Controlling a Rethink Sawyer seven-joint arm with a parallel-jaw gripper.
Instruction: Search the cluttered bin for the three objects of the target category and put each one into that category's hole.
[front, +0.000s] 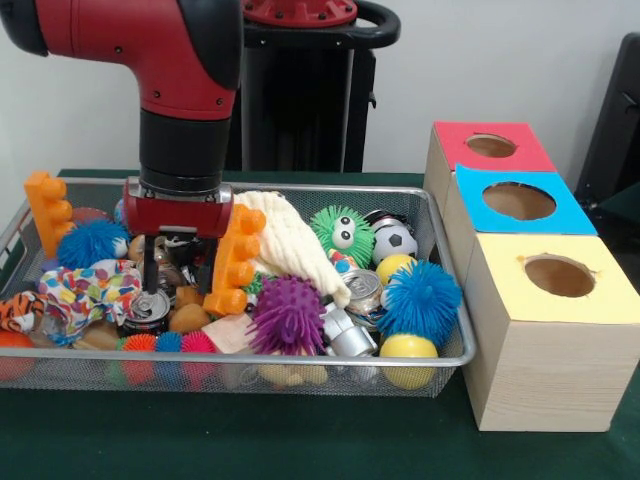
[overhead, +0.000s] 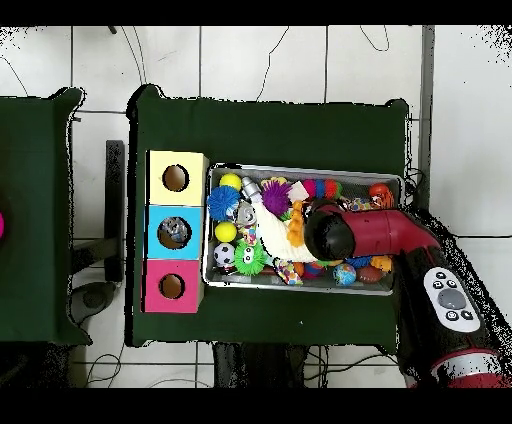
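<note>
The wire mesh bin (front: 330, 361) is full of toys; in the overhead view its rim (overhead: 300, 168) lies right of the boxes. My gripper (front: 178, 282) is lowered into the bin's left part with its fingers (front: 150, 268) apart, just above a small metal can (front: 148, 306). An orange toy brick (front: 235, 260) stands against its right side. Nothing is held. The blue-surround hole (front: 518, 201) is in the middle box; from overhead, the hole (overhead: 174, 232) shows something grey inside. The arm's wrist (overhead: 330, 235) hides the gripper from above.
The red-surround hole (front: 490, 146) and the yellow-surround hole (front: 559, 275) flank the blue one. The bin also holds two more cans (front: 362, 290), spiky balls (front: 288, 315), a white cloth (front: 290, 245), a second orange brick (front: 48, 212) and a small football (front: 395, 240).
</note>
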